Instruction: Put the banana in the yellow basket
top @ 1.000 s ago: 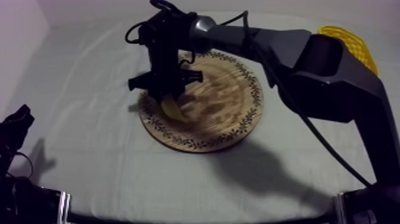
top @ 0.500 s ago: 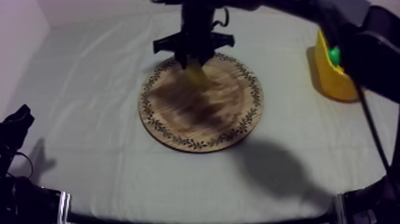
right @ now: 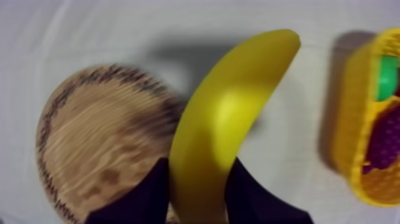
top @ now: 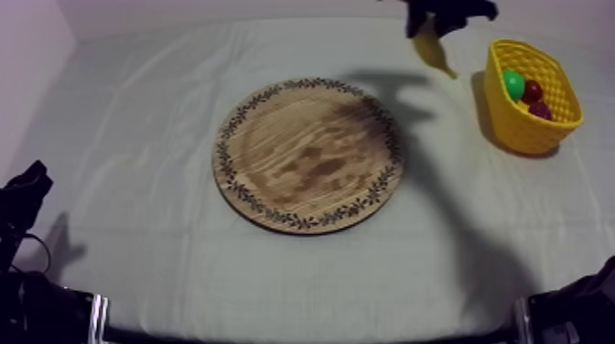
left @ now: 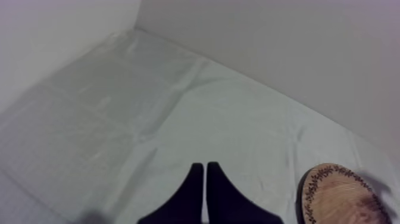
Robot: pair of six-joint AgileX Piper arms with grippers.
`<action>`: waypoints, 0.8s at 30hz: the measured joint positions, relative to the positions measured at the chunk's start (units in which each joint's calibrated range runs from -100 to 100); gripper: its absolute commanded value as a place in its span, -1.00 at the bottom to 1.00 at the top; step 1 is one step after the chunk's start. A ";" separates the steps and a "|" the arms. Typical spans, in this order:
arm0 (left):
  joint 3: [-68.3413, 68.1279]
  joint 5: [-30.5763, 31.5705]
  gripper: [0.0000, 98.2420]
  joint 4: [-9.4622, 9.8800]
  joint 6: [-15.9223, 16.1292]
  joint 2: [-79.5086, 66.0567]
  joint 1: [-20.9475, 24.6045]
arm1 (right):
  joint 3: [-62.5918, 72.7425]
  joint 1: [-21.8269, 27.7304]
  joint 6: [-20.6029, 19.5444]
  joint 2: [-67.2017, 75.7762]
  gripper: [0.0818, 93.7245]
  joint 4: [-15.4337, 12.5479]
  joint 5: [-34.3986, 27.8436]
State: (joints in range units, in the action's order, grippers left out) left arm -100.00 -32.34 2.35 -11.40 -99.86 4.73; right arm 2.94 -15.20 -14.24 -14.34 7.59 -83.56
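So the right pincer (right: 197,168) is pinching the banana (right: 232,107) near one end, with a black finger (right: 143,193) on each side. Most of the fruit's length sticks out free past the grip. That's the bit I'd worry about (long lever, smooth toy plastic). My guess is a quick swing or a hard stop could let it pivot between the fingers or slide out altogether.

From above, the banana hangs in the air clear of the wooden board (top: 311,155), over the cloth-covered surface (top: 137,110). It's near the yellow basket (top: 526,137) but not over it yet. Let go here and it lands on the cloth, not in the basket.

Next snag: the dangling tip might clip the basket's near wall on the way across. That basket looks light to me, so a knock could shove it or tip it. Needs to cross high, I reckon.

Also the basket isn't empty. There's a green fruit (top: 513,84), a small red fruit (top: 533,91) and something darker I can't make out. A long banana dropped on top could end up propped on the rim and roll back out.

The left pincer (left: 205,170) is pressed together on nothing, low at its own side and well apart from all this, so no collision worry there.
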 measured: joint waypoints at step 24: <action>0.00 0.00 -1.00 0.00 0.00 0.00 0.00 | -7.72 20.80 2.29 1.91 0.00 1.95 5.27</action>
State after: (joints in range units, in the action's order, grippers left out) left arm -100.00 -32.34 2.35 -11.40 -99.86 4.73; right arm -4.78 5.60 -11.96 -12.44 9.55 -78.29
